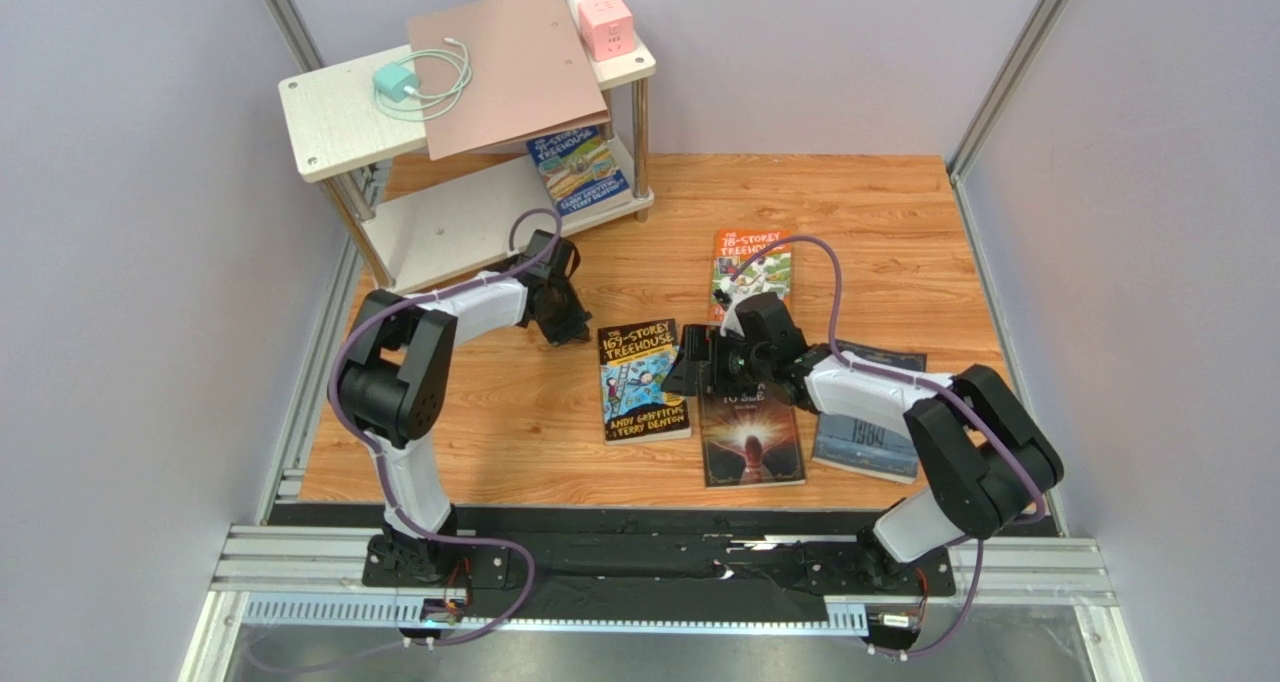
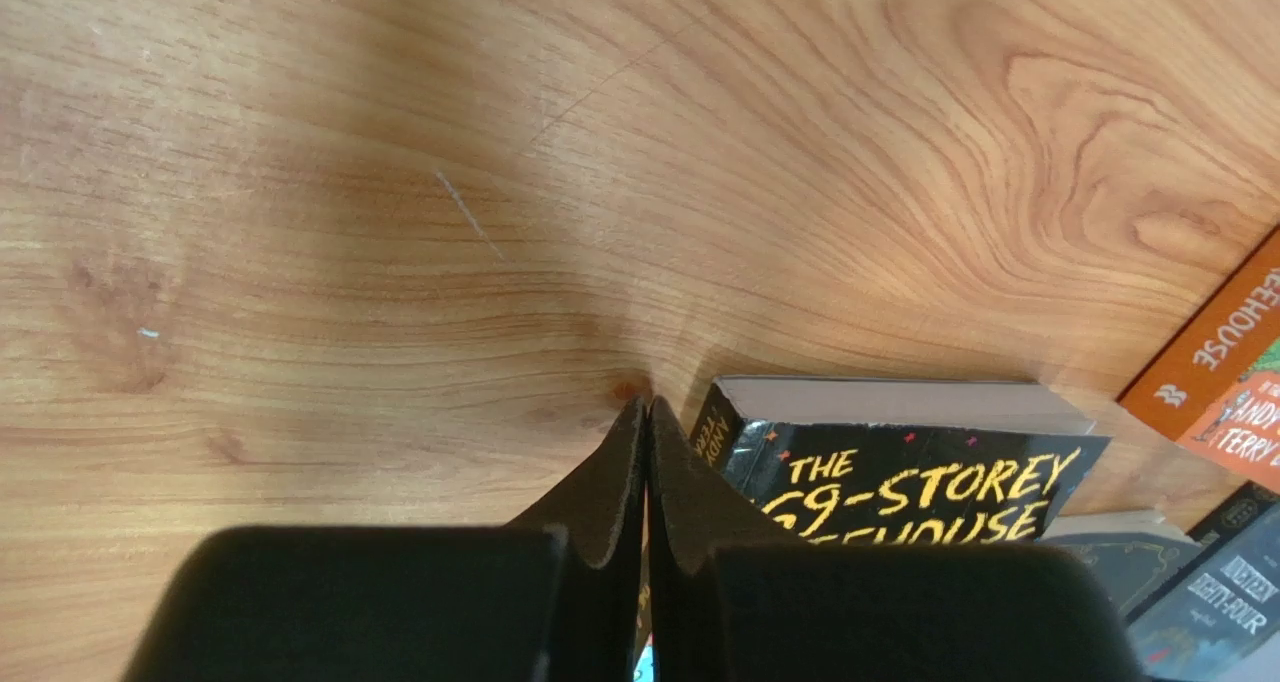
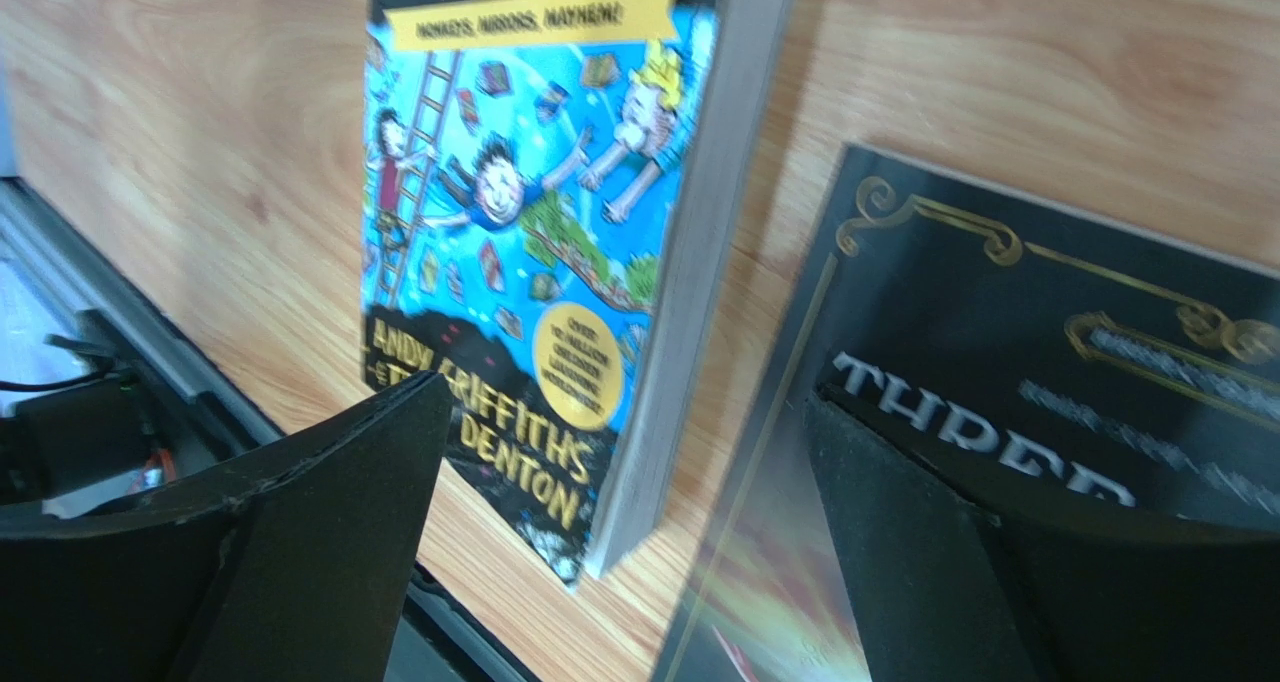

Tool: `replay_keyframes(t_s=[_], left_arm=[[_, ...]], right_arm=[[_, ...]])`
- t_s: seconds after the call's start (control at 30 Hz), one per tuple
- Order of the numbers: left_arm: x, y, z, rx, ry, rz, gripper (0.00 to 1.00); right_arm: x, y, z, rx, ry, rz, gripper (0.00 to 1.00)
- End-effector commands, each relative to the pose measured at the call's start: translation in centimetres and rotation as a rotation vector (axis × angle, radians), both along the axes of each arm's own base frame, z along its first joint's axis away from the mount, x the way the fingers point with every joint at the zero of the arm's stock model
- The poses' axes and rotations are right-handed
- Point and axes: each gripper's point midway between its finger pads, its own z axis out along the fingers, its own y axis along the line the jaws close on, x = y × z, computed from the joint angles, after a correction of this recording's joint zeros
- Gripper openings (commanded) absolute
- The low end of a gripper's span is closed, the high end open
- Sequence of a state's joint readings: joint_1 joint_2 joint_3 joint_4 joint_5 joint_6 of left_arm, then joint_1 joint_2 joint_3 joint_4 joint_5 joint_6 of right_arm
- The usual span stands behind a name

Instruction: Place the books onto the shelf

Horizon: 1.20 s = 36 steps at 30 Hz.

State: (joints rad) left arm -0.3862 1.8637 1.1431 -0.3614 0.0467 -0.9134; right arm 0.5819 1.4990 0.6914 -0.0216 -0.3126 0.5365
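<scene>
Top view: shelf (image 1: 323, 120) at the counter's (image 1: 511, 412) far left corner. One blue book (image 1: 583, 168) lies on the right end of its lower board, partly under the top board. The top board carries a pinkish board (image 1: 504, 60), a pink cube (image 1: 606, 22) and a teal charger (image 1: 398, 82) with cable. Four books lie flat on the counter, middle to right: second blue book (image 1: 643, 381), orange book (image 1: 750, 273) farther back, dark book (image 1: 751, 435) and 1984 (image 1: 864, 442) toward the near edge. 1984 is partly under my right arm. My right pincer (image 1: 694, 364) hides the dark book's top edge.

From above my left pincer (image 1: 568, 322) is a dark blob between the shelf and the second blue book, jaws unreadable. The left wrist view settles it: left pincer (image 2: 648, 405) fully closed, fingers pressed together, nothing between them, just beside a corner of the second blue book (image 2: 902, 480). Can't tell if the tips touch the wood. Orange book (image 2: 1225, 367) is cut off at the right edge. One of the covers in the bottom right corner is 1984.

Right wrist view: right pincer (image 3: 624, 405) spread wide, holding nothing. One finger is on the second blue book's (image 3: 511, 187) side, the other on the dark book's (image 3: 1022, 337) side, with the gap between the books in the middle. Covers are blurred and titles cut off. Neither wrist view shows the shelf.
</scene>
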Motion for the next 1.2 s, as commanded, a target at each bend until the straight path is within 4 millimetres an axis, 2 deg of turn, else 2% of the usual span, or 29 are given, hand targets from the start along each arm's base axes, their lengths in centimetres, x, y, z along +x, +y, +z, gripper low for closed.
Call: replay_keyframes(t_s=[0.0, 0.13, 0.23, 0.27, 0.33, 0.37, 0.43, 0.53, 0.6, 0.67, 0.8, 0.93, 1.0, 1.1, 1.17], left_arm=[[-3.4, 0.7, -2.5, 0.046, 0.093, 0.015, 0.0], [-6.1, 0.1, -3.5, 0.059, 0.134, -0.015, 0.0], [-7.2, -0.9, -3.6, 0.068, 0.132, -0.045, 0.0], [-7.6, -1.1, -3.8, 0.071, 0.141, -0.054, 0.0], [-8.0, -1.9, -3.9, 0.069, 0.147, -0.076, 0.0], [-8.4, -2.2, -4.2, 0.07, 0.157, -0.089, 0.0], [-8.6, -2.6, -4.4, 0.073, 0.161, -0.098, 0.0], [-8.9, -3.2, -4.5, 0.07, 0.167, -0.111, 0.0], [-9.0, -3.6, -4.4, 0.071, 0.166, -0.123, 0.0], [-9.1, -3.9, -4.2, 0.076, 0.161, -0.133, 0.0], [-9.5, -3.9, -4.2, 0.094, 0.167, -0.144, 0.0], [-9.6, -3.8, -4.2, 0.096, 0.17, -0.147, 0.0], [-9.7, -4.0, -4.2, 0.093, 0.169, -0.154, 0.0], [-9.6, -4.1, -3.9, 0.092, 0.159, -0.161, 0.0], [-9.5, -4.0, -3.7, 0.096, 0.153, -0.161, 0.0]], right_arm=[[0.7, 2.4, 0.1, 0.12, 0.011, 0.024, 0.99], [0.5, 3.7, -0.3, 0.186, 0.031, 0.052, 0.96], [0.4, 4.6, -0.1, 0.238, 0.036, 0.073, 0.83], [0.4, 4.6, 0.0, 0.25, 0.032, 0.072, 0.75], [0.8, 5.1, 1.6, 0.309, -0.026, 0.07, 0.72], [0.6, 4.7, 1.5, 0.308, -0.035, 0.054, 0.71], [1.0, 4.6, 3.6, 0.346, -0.11, 0.045, 0.7], [1.4, 4.2, 5.0, 0.343, -0.169, 0.023, 0.7], [1.9, 3.9, 5.3, 0.336, -0.189, -0.009, 0.68], [2.2, 3.7, 6.0, 0.349, -0.211, -0.033, 0.63], [2.8, 4.2, 7.1, 0.372, -0.236, -0.042, 0.57], [3.4, 4.9, 6.5, 0.357, -0.214, -0.035, 0.54], [3.4, 5.2, 5.1, 0.334, -0.177, -0.034, 0.53], [3.6, 5.6, 4.0, 0.313, -0.134, -0.044, 0.52], [3.7, 5.8, 3.3, 0.301, -0.115, -0.047, 0.47]])
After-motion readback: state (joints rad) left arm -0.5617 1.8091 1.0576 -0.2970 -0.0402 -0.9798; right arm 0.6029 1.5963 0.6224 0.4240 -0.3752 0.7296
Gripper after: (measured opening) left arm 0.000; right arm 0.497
